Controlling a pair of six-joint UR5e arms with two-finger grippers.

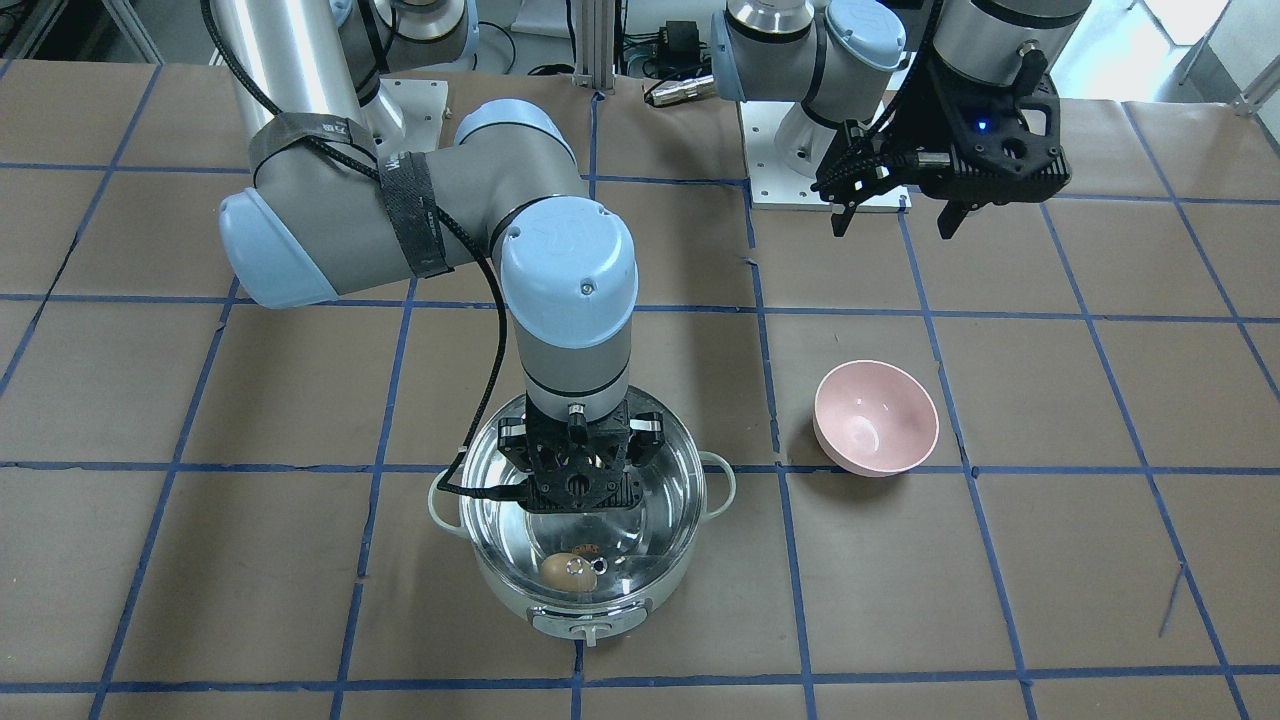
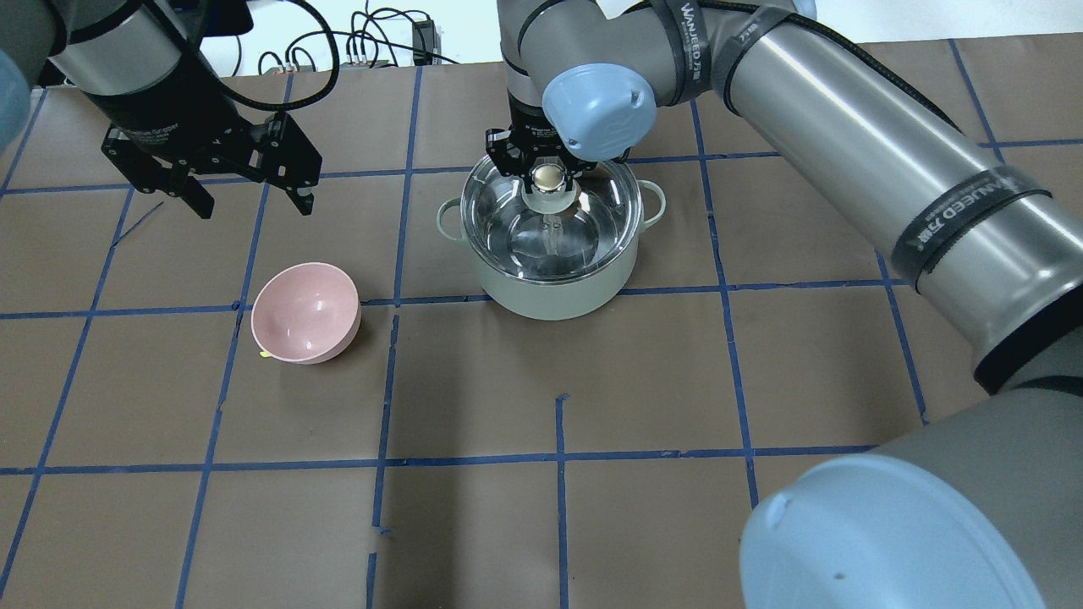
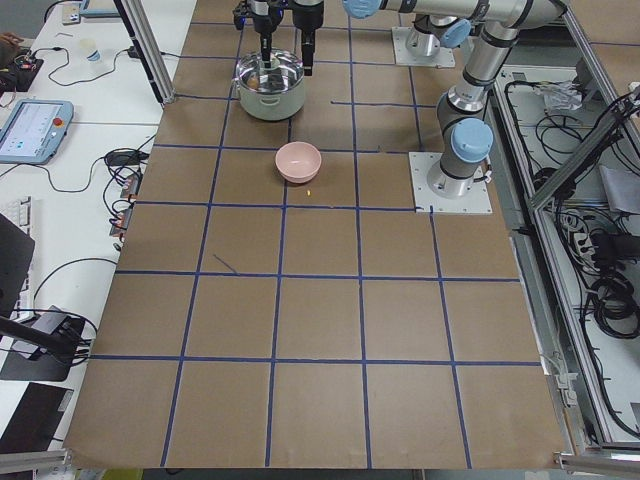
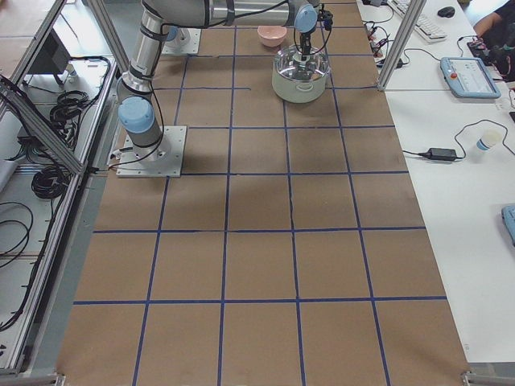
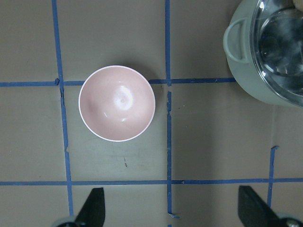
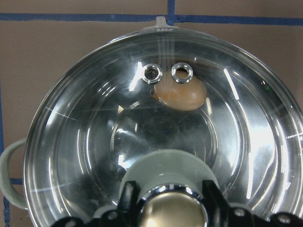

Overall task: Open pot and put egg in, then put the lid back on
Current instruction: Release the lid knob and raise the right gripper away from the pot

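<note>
The mint-green pot stands on the table, and its front control tab faces the front-facing camera. The clear glass lid sits on the pot. The tan egg lies inside on the steel bottom and shows through the glass in the right wrist view, just below the two vent rings. My right gripper is straight above the pot, shut on the lid's cream-topped knob. My left gripper hangs open and empty above the table, behind the pink bowl.
An empty pink bowl stands on the pot's left in the overhead view and shows in the left wrist view. Brown paper with blue tape lines covers the table. The right arm's long links stretch over the table's right half.
</note>
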